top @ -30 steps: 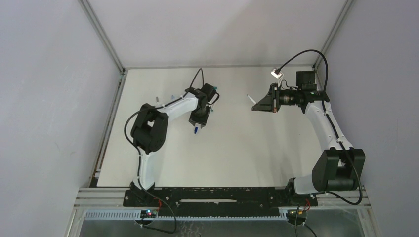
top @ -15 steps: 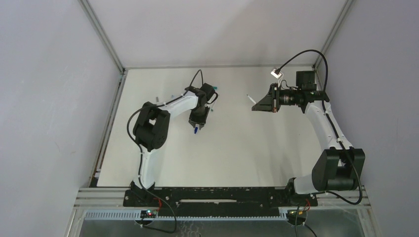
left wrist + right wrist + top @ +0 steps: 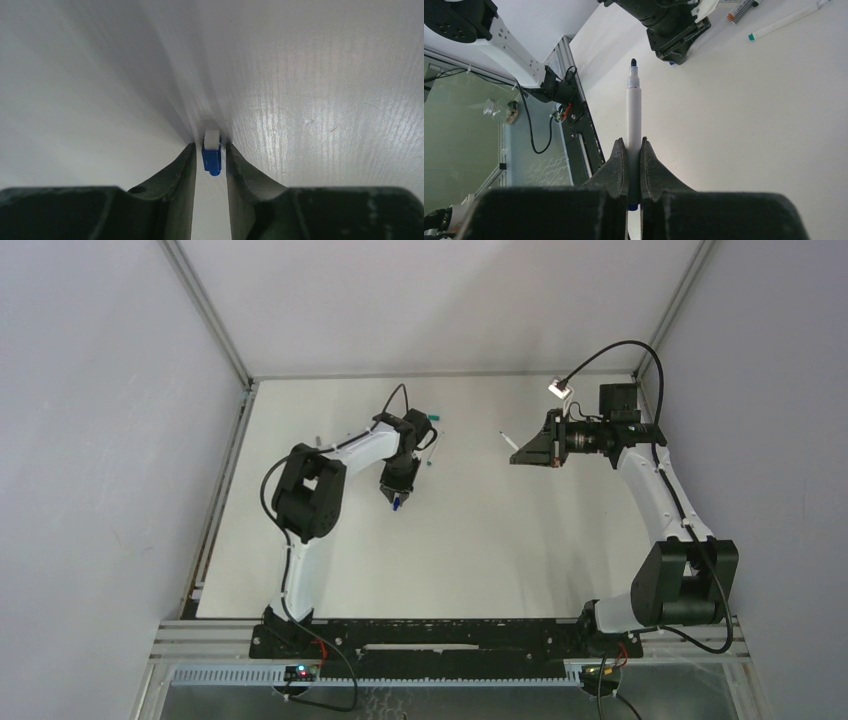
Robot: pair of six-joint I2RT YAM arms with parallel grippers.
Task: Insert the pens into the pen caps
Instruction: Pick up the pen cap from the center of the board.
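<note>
Pens are split between hand and table. One white pen (image 3: 633,115), a slim smooth cylinder with a bare dark nib, is clamped between the rough black fingers of the right gripper (image 3: 633,142). It points straight out from them above the matte white table (image 3: 500,540). The left gripper (image 3: 210,146) is closing on a stubby blue cap (image 3: 212,160) with a white end between its curved fingertips, low over the faintly grained surface. A teal-ended pen (image 3: 786,19) lies on the table near the left arm.
</note>
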